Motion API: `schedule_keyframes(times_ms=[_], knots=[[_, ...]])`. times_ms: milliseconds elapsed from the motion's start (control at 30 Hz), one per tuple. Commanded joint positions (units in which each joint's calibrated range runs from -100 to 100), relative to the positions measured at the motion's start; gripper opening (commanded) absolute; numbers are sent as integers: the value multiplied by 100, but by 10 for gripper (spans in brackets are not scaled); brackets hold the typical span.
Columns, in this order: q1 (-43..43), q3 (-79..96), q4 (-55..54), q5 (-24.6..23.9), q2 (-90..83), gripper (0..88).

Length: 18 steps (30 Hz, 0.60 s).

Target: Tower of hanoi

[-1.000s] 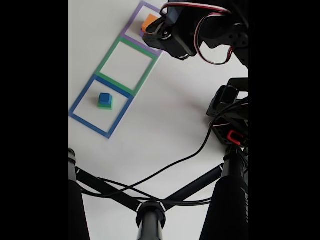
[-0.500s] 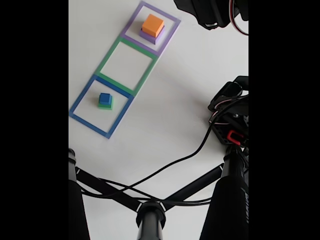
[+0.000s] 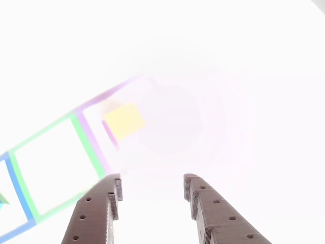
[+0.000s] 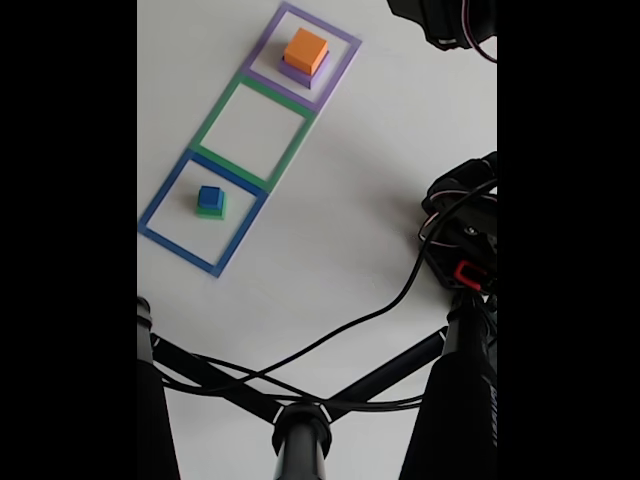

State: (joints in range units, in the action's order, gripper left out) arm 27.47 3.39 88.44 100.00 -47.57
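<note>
In the fixed view the orange block (image 4: pixel 306 48) sits on the purple slab (image 4: pixel 293 71) inside the purple outline (image 4: pixel 340 62) at the top. The small blue cube (image 4: pixel 210 195) rests on a green block (image 4: pixel 210 212) inside the blue outline (image 4: pixel 160 197). My arm (image 4: pixel 445 20) is at the top right, well apart from the orange block. In the other view my gripper (image 3: pixel 152 179) is open with nothing between its brown fingers (image 3: pixel 96 213). It hovers above the washed-out orange block (image 3: pixel 124 121) and the purple slab (image 3: pixel 108 133).
A green outline (image 4: pixel 222 110) with nothing inside lies between the purple and blue ones. The arm's base (image 4: pixel 460 240) and its cables stand at the right. Black stand legs (image 4: pixel 300 430) and a cable (image 4: pixel 340 335) cross the lower table.
The arm has pulled back up and to the right, away from the orange block, which stays on the purple slab. The blue cube has not moved.
</note>
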Motion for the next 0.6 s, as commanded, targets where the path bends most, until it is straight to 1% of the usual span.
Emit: schedule_keyframes(times_ms=[0, 167, 267, 400, 467, 500, 567], knots=[[72, 1297, -1063, 0, -543, 162], [139, 2742, -2278, 0, -923, 216], [206, 3261, -2804, 0, -963, 261], [312, 4124, -3735, 0, -1093, 343], [389, 4679, -4334, 0, -1214, 427], [456, 4997, -4658, 0, -1286, 452], [561, 5624, -5290, 0, -1432, 453]])
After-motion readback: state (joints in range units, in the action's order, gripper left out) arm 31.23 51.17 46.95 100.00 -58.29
